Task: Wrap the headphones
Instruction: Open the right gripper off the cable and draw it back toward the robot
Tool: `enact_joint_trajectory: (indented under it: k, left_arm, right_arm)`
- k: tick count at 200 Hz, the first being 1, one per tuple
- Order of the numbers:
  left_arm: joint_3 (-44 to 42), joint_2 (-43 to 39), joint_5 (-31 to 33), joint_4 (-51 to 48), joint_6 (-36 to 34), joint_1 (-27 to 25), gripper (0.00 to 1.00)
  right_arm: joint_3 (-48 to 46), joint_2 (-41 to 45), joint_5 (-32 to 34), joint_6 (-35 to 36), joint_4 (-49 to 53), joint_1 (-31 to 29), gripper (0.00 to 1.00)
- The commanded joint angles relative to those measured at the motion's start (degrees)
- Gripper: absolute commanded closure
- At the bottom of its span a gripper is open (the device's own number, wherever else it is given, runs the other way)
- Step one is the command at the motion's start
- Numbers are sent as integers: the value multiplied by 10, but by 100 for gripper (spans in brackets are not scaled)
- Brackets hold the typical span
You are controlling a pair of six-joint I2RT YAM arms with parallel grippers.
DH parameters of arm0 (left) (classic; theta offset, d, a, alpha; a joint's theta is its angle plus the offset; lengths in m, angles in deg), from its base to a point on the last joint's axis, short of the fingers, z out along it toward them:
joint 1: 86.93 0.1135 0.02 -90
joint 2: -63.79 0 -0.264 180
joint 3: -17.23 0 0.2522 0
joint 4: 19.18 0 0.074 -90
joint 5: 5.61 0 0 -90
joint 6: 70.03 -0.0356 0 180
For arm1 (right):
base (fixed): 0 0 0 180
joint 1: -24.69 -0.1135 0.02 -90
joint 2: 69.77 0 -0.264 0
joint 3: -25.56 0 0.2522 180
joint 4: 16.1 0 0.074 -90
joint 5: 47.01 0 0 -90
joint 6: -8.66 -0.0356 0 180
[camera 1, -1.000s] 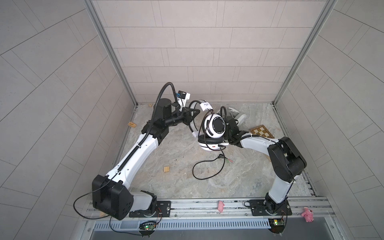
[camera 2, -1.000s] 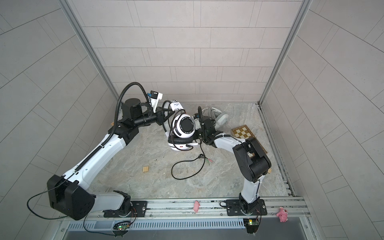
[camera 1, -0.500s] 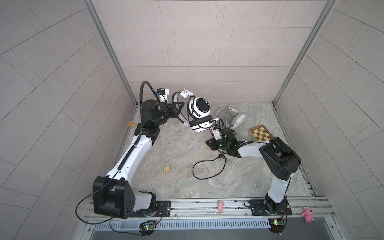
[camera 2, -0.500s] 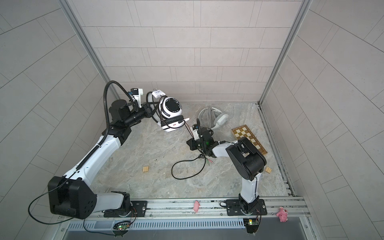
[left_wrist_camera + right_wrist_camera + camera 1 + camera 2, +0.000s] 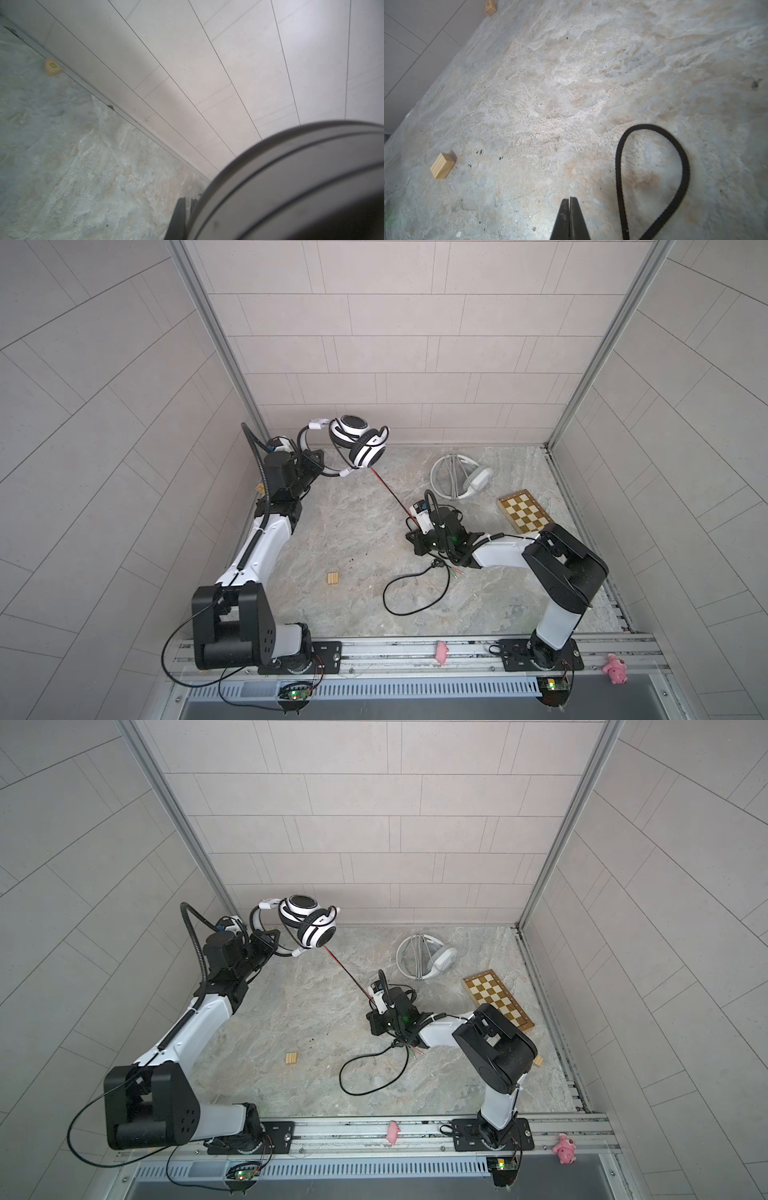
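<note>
Up near the back-left corner, the left gripper (image 5: 320, 462) has its jaws clenched on the band of the white headset (image 5: 359, 443). In the left wrist view that band is a blurred arc hiding most of the jaws. The black-red cable (image 5: 390, 495) runs taut down to the right gripper (image 5: 569, 207), low over the desk (image 5: 332, 539). Its jaws are pressed together at the tips, but whether cable is pinched further back is hidden. The grey headset (image 5: 461, 479) lies well apart, back-right.

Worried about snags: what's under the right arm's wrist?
The black cable passes beneath the wrist, its plugs poking out beside it. Its run underneath is hidden by the arm.
</note>
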Motion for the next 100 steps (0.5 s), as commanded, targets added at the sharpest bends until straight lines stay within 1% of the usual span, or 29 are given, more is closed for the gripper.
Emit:
enact_joint_trajectory:
  k: [1,29,62,79,88,100]
  left_arm:
    - [1,-25,64,45,49,20,100]
    - [-1,-22,74,41,54,40,100]
    - [-9,-15,86,45,58,60,100]
    - [-11,-11,88,46,65,65,100]
    - [-11,-11,92,44,62,64,100]
    - [-9,-8,95,37,52,63,100]
  right_arm:
    - [9,40,90,58,120,-21,98]
    - [6,91,152,97,167,-49,99]
    - [28,138,226,148,232,-92,99]
    - [40,157,270,177,259,-122,99]
    - [43,166,281,201,261,-135,99]
    - [54,175,297,213,275,-149,99]
